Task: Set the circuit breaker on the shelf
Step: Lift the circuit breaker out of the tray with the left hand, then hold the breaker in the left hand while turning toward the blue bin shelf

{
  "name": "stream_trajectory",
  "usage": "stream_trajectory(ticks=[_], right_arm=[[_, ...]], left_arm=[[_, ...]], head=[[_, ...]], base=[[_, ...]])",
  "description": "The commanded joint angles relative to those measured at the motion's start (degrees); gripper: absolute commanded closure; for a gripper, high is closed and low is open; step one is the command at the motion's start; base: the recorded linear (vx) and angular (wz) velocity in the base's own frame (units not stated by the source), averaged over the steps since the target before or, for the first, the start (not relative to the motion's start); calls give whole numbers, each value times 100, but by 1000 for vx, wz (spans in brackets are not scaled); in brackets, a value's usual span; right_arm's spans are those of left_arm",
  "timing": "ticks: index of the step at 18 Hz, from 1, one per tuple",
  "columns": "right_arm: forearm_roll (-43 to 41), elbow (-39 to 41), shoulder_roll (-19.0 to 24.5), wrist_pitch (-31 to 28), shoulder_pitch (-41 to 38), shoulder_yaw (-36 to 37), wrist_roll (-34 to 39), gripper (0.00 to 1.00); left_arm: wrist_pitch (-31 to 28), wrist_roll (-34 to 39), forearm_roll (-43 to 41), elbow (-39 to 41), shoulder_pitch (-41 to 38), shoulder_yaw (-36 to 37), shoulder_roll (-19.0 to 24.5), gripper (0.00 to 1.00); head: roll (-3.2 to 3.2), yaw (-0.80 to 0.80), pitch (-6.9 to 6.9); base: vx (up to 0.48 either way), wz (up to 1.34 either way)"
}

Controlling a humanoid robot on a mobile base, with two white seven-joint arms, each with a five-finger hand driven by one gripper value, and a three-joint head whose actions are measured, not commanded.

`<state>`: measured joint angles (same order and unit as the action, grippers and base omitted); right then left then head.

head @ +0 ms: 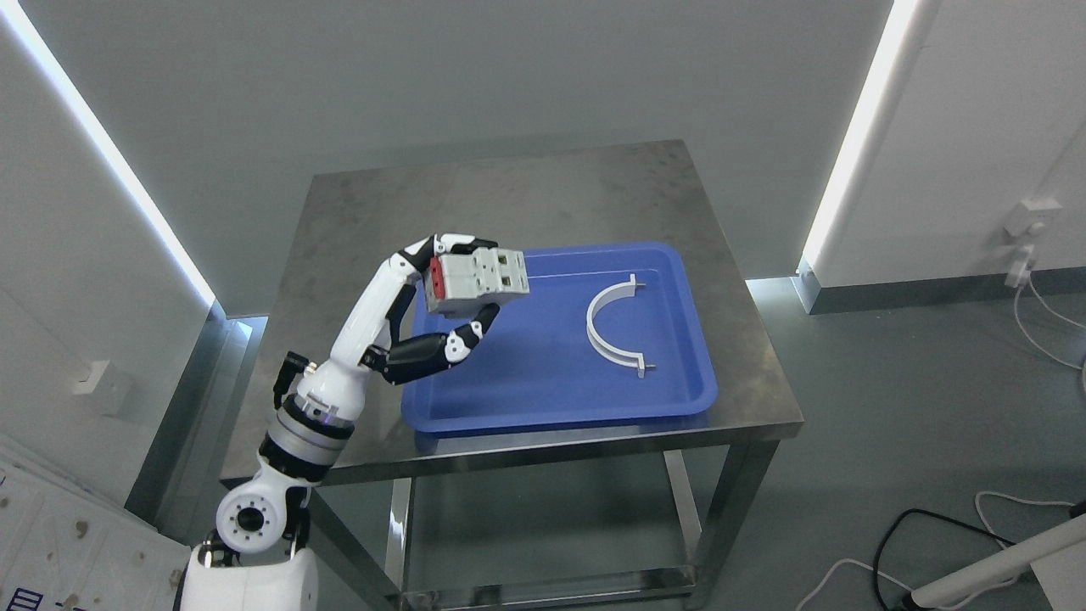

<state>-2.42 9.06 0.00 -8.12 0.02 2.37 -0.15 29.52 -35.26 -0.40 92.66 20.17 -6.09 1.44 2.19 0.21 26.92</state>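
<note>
My left hand (462, 288) is shut on a grey circuit breaker (477, 280) with a red switch on its left end. It holds the breaker in the air above the left part of a blue tray (551, 399). The fingers wrap over the top and the thumb presses from below. The tray lies on a steel table (509, 187). No shelf shows in this view. My right arm is out of view.
A white half-ring clamp (612, 327) lies in the tray's right half. The table's far half is bare steel. Cables (891, 543) trail on the floor at lower right. Walls with light strips stand left and right.
</note>
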Motion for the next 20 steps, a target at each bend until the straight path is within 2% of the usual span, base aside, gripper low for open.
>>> stream_trajectory(ticks=[1, 15, 20], right_arm=[[4, -1, -100, 540, -90, 0, -3, 0], [4, -1, -100, 540, -90, 0, -3, 0], [4, -1, -100, 540, -90, 0, -3, 0]], left_arm=[[406, -192, 347, 507, -954, -594, -44, 86], [511, -201, 347, 525, -1077, -630, -44, 85], [564, -183, 330, 533, -806, -279, -44, 86]], head=[[0, 0, 0], [0, 0, 0], [0, 0, 0]], base=[[-313, -80], [-449, -190], [-517, -124]])
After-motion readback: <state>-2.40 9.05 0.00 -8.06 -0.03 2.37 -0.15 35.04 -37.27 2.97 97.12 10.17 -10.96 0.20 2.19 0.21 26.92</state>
